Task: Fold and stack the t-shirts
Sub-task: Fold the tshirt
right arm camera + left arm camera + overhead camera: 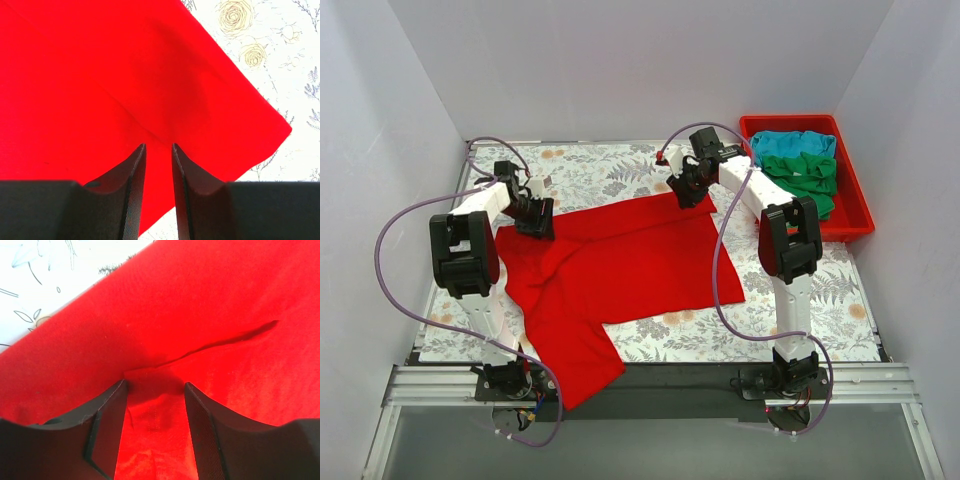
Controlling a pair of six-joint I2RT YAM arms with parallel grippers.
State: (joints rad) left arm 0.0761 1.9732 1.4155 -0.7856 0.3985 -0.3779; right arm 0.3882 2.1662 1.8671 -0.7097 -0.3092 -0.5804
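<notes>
The bright red t-shirt (620, 265) lies spread on the flowered table, one part hanging over the near edge. My left gripper (534, 222) sits low on its far left edge. In the left wrist view the jaws (155, 385) stand partly apart with a bunched hem of red cloth (200, 300) between them. My right gripper (687, 190) is at the shirt's far right corner. In the right wrist view its jaws (158, 145) are nearly together, with red cloth (100, 75) lying flat below them. The dark green t-shirt (807, 180) and the turquoise t-shirt (792, 143) lie crumpled in the tray.
A rigid red plastic tray (855, 215) stands at the back right of the table. The flowered tablecloth (610, 165) shows behind the shirt and at the front right. White walls close in the left, back and right sides.
</notes>
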